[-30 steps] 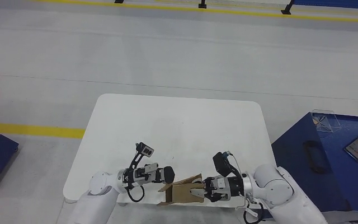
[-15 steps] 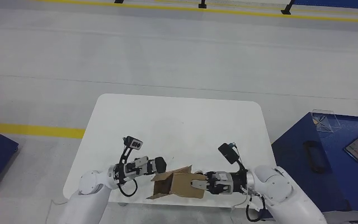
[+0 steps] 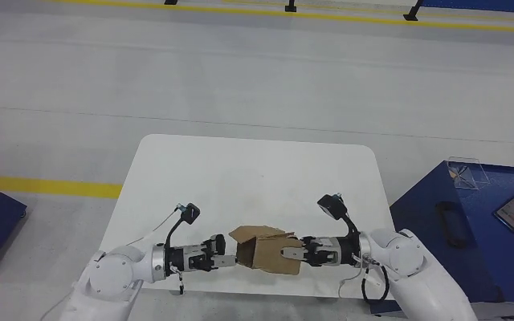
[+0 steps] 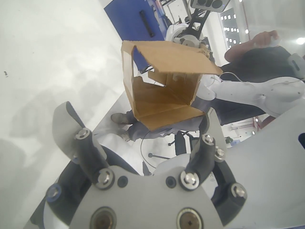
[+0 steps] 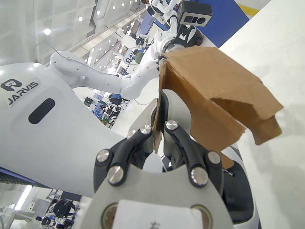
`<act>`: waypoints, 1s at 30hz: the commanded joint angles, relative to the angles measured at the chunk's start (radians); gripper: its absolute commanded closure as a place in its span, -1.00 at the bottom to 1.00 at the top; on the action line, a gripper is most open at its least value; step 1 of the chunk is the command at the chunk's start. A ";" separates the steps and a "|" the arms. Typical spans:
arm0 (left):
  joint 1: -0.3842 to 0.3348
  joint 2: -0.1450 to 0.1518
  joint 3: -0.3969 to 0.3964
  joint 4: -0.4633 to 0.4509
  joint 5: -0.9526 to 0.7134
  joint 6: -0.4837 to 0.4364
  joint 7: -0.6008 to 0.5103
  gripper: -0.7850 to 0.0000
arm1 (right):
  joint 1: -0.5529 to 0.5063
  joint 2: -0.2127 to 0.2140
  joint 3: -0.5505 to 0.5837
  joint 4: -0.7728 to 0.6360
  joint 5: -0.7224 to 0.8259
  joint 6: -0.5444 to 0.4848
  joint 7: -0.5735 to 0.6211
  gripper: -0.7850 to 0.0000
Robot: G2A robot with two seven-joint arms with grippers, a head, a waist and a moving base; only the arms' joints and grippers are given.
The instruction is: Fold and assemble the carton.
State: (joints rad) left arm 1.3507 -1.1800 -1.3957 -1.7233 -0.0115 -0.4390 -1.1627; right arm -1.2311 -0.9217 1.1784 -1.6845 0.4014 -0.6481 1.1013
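Near the front edge of the table (image 3: 241, 184), held the carton (image 3: 269, 253) (half-open, flaps loose) by one wall in the right gripper (image 5: 160, 107), fingers clenched on the cardboard. Held the left gripper (image 3: 230, 261) just beside its open end, fingers spread, grasping nothing.

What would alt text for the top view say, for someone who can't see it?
A half-folded brown carton lies between two white robot arms, near the edge of a white table closest to the robot. The right gripper is shut on one side panel, and the open left gripper faces the carton's open end.
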 commanded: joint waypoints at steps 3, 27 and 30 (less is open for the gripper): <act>0.010 0.006 0.004 -0.030 0.023 0.029 0.014 -1.00 | 0.007 -0.001 -0.013 0.000 -0.010 0.013 0.014 1.00; -0.045 0.029 0.069 -0.039 0.158 0.287 0.082 -1.00 | 0.046 -0.010 -0.037 -0.002 -0.060 -0.017 -0.004 1.00; -0.056 0.029 0.087 -0.040 0.167 0.307 0.100 -1.00 | 0.041 -0.011 -0.038 -0.005 -0.079 -0.022 -0.019 1.00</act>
State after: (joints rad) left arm 1.2967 -1.1509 -1.3132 -1.7635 0.1556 -0.1374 -1.0659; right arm -1.1884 -0.9321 1.1426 -1.6883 0.3246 -0.6712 1.0849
